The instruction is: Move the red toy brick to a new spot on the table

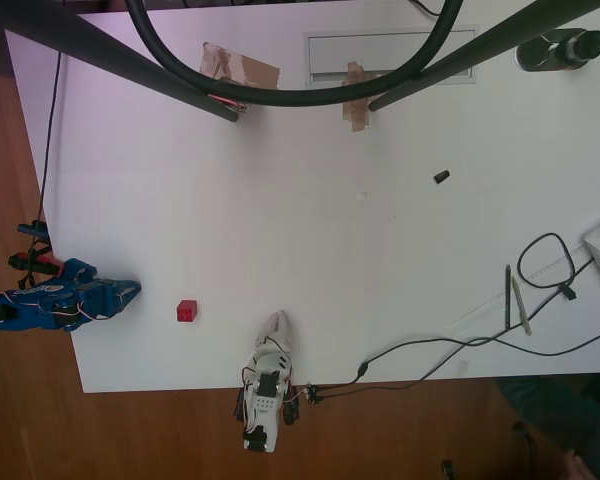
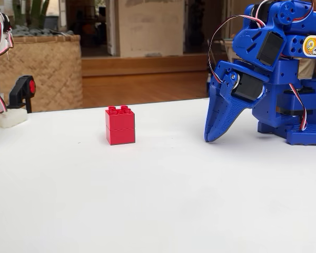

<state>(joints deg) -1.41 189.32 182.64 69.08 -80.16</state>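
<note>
My blue plastic pincer (image 2: 213, 134) hangs folded at my base, its curved, tapering fingers pressed together with nothing between them and the tip resting at the table (image 2: 158, 211). The red toy brick (image 2: 120, 126), a glossy, blocky piece made of 2 stacked layers with round studs on top, stands upright on the smooth white tabletop. In the overhead view it (image 1: 187, 311) sits near the table's lower edge, a short way right of my pincer (image 1: 130, 291) and apart from it.
</note>
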